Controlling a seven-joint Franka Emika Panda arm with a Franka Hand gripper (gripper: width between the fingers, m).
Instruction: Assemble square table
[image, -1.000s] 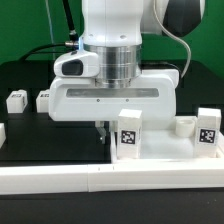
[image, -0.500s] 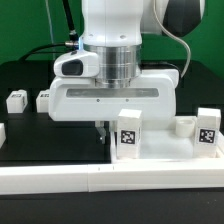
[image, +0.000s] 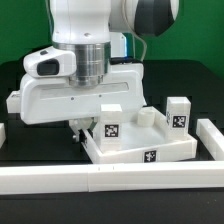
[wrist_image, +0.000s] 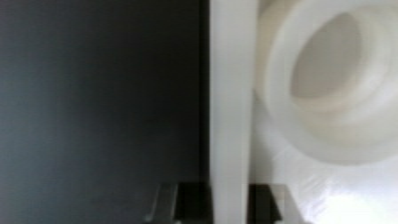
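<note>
The square table's white top (image: 140, 146) lies on the black table, turned at an angle, with a black-white tag on its front edge. Two tagged white legs (image: 110, 124) (image: 178, 111) stand upright on it. My gripper (image: 79, 129) hangs partway along the top's edge on the exterior view's left. In the wrist view the gripper (wrist_image: 231, 203) is shut on the top's raised rim (wrist_image: 231, 90), one dark finger (wrist_image: 191, 203) on each side. A round corner socket (wrist_image: 338, 70) lies right beside the rim.
A long white border bar (image: 100, 180) runs along the front and another (image: 211, 142) along the exterior view's right. The arm's large white hand body (image: 75, 95) hides the table behind it.
The arm has moved towards the exterior view's left with the rim in its grip. The top has slid and turned with it, carrying the legs along.
</note>
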